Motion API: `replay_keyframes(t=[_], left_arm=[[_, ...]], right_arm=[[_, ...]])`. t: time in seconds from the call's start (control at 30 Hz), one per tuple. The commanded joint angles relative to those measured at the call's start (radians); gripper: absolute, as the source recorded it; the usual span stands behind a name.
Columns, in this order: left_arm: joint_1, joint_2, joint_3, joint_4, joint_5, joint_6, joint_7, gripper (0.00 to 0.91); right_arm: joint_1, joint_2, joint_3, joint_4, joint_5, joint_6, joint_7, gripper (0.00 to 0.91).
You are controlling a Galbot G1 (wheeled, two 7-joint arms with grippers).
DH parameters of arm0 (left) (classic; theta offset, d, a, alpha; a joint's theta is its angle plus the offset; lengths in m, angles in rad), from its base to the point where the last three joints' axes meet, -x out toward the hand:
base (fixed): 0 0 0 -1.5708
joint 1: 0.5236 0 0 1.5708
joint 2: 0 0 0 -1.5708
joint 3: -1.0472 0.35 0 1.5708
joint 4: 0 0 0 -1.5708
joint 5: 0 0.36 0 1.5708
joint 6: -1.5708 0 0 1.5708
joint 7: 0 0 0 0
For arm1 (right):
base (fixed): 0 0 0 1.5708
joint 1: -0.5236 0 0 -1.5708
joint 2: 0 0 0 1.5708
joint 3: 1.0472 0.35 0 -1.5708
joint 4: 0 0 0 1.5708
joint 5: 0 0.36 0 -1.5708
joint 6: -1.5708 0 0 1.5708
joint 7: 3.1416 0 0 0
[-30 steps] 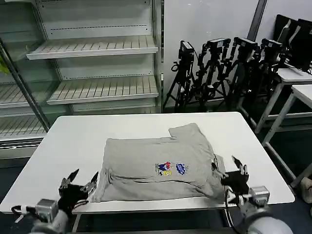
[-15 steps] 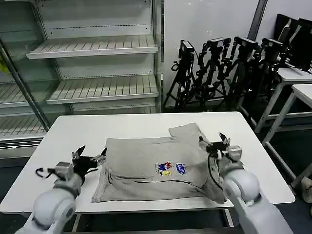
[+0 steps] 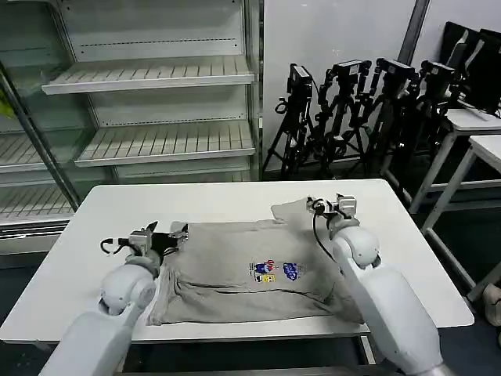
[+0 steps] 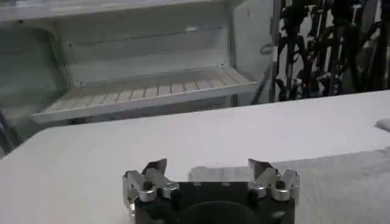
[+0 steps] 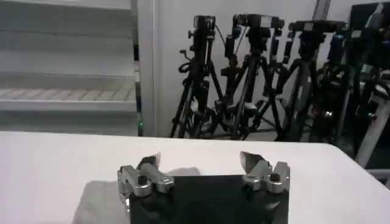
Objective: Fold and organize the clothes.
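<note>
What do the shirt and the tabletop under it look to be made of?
The T-shirt: soft light grey knit, likely cotton jersey, matte; it wrinkles and drapes limply at the folds. The table: smooth white hard top, probably laminate, slightly glossy with an even surface. Both the left gripper and right gripper are open at its far corners.

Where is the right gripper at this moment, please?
In the head view the right gripper is open at the far right corner of the grey T-shirt, over its upturned sleeve, on the white table, with the tripods behind.
</note>
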Motion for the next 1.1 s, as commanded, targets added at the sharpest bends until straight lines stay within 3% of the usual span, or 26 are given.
replay_keyframes(t=[0.03, 0.5, 0.53, 0.57, 0.6, 1.1], left_arm=[[-0.125, -0.05, 0.068, 0.173, -0.008, 0.001, -0.01, 0.907], [-0.117, -0.058, 0.067, 0.205, -0.022, 0.0, -0.003, 0.907], [-0.117, -0.058, 0.066, 0.208, -0.029, 0.0, -0.002, 0.524], [-0.118, -0.057, 0.065, 0.21, -0.034, 0.0, -0.002, 0.232], [-0.121, -0.058, 0.064, 0.214, -0.036, 0.0, -0.001, 0.01], [-0.12, -0.035, 0.05, 0.214, -0.083, -0.001, 0.017, 0.02]], right_arm=[[0.103, 0.031, -0.037, -0.165, -0.001, -0.004, -0.01, 0.907], [0.124, 0.103, -0.011, -0.33, -0.003, -0.005, -0.048, 0.907], [0.123, 0.109, -0.005, -0.33, -0.001, -0.005, -0.047, 0.766], [0.122, 0.112, -0.002, -0.332, -0.001, -0.005, -0.048, 0.151], [0.121, 0.116, 0.0, -0.337, 0.0, -0.005, -0.049, 0.0], [0.109, 0.118, 0.005, -0.353, 0.101, -0.005, -0.048, 0.0]])
